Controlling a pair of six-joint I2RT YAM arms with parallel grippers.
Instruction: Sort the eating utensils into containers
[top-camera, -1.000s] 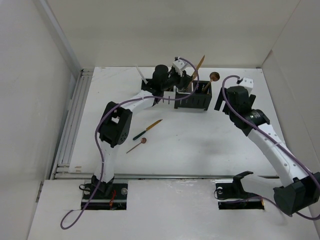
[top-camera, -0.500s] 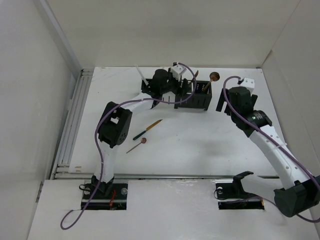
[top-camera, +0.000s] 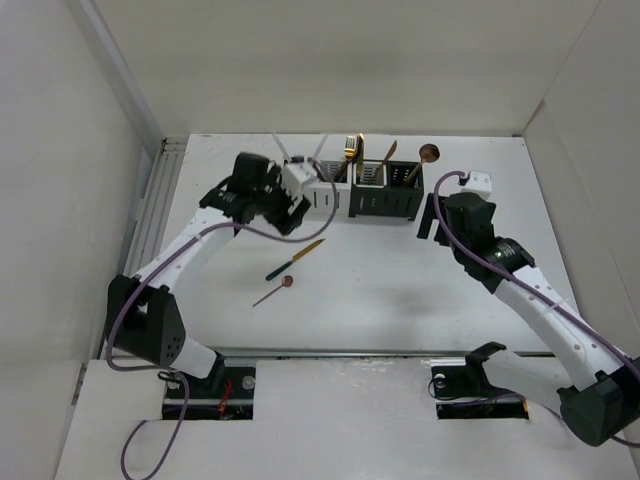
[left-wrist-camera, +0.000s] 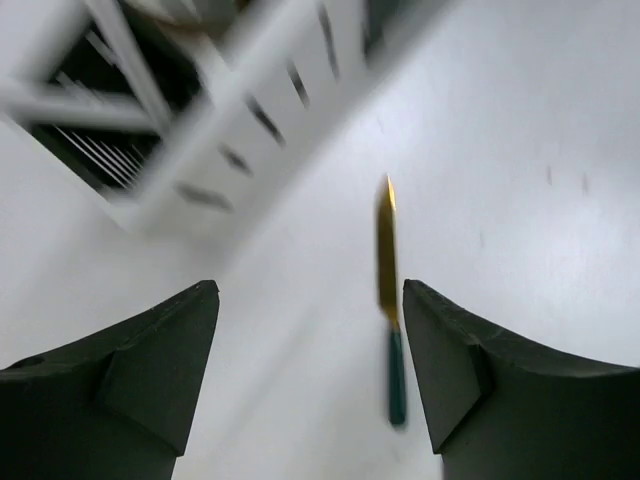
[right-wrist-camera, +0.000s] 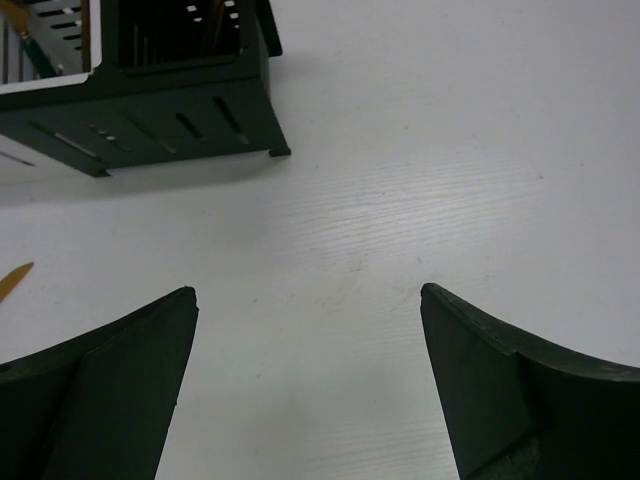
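The left tool (left-wrist-camera: 310, 292) stands open with nothing between its fingers, hovering just in front of the white end of the containers (top-camera: 385, 208). The right tool (right-wrist-camera: 307, 290) is spread wide and equally empty just off their black end. Several utensils (top-camera: 352, 150) already stand upright in the containers, so the sorting looks more than half done; what is left seems to be the green-handled gold knife (top-camera: 295, 259) and a small copper spoon (top-camera: 273, 292) loose on the desk (top-camera: 400, 290) in front of the containers.
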